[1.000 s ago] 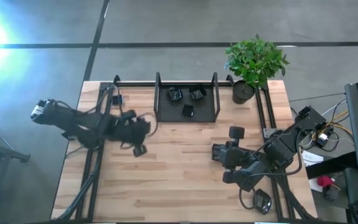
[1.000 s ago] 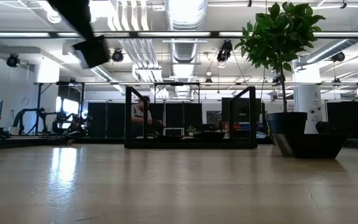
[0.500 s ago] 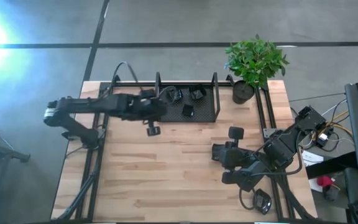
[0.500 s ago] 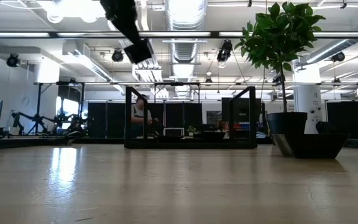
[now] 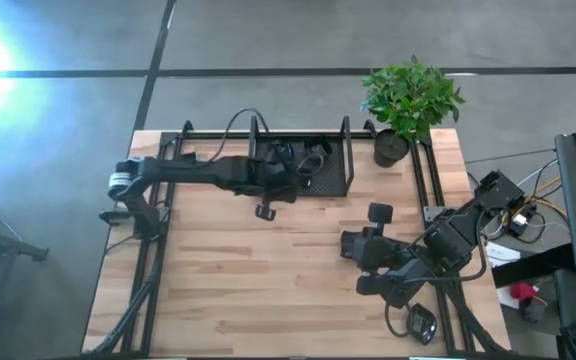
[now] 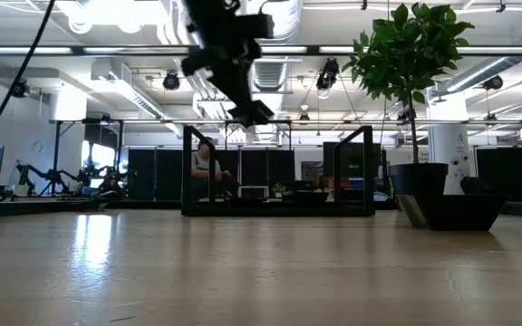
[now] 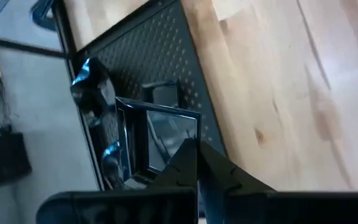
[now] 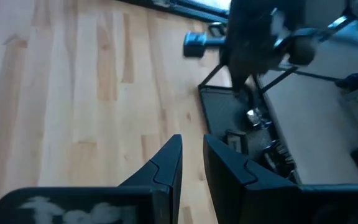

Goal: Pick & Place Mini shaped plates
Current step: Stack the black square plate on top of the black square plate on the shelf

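Black square plate (image 7: pixel 160 140) is tilted, no long axis, left pincer (image 7: pixel 197 163) closed on it.

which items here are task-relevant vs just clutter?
Job:
- mini shaped plates, in the mesh tray and the left gripper
- mesh tray
- left gripper, shut, over the tray
- right gripper, parked near the table's right side

Lying about:
- potted plant, far right corner
- table
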Robot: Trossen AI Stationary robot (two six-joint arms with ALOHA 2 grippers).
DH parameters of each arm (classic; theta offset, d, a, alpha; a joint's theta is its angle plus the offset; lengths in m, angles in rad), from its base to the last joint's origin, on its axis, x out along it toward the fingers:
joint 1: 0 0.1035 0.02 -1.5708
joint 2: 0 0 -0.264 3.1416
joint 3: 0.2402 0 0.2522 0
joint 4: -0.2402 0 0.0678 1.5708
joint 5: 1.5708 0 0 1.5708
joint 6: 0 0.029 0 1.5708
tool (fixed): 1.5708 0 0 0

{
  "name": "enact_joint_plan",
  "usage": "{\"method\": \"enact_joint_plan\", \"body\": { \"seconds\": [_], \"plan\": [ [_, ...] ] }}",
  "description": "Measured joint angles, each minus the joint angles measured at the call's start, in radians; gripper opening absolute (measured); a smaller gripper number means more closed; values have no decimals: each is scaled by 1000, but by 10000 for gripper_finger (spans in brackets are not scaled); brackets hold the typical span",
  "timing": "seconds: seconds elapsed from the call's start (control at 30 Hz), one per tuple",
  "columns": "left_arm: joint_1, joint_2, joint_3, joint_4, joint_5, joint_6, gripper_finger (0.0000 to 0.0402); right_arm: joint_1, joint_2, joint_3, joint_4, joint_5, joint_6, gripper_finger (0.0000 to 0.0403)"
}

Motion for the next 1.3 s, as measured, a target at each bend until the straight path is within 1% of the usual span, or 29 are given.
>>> {"method": "enact_joint_plan", "body": {
  "seconds": [0.1, 0.4, 0.57, 0.77, 0.9, 1.03, 1.3],
  "plan": [
    [1, 39, 0, 54, -1, 50, 0, 0, 0, 0, 0, 28, 1, 61],
    [9, 125, -1, 161, -1, 87, 0, 0, 0, 0, -2, 30, 1, 61],
    [35, 166, -2, 207, -1, 46, 0, 0, 0, 0, -2, 31, 1, 61],
    [94, 221, -2, 260, -1, -9, 0, 0, 0, 0, -4, 32, 1, 61],
    [129, 256, -3, 290, 37, -50, 0, 0, 0, 0, -4, 32, 1, 61],
    [146, 307, -4, 334, 52, -47, 0, -1, 0, 0, -4, 32, 1, 61],
    [158, 365, 2, 344, 50, -28, 0, -1, 0, 0, -3, 32, 0, 61]
  ]
}}
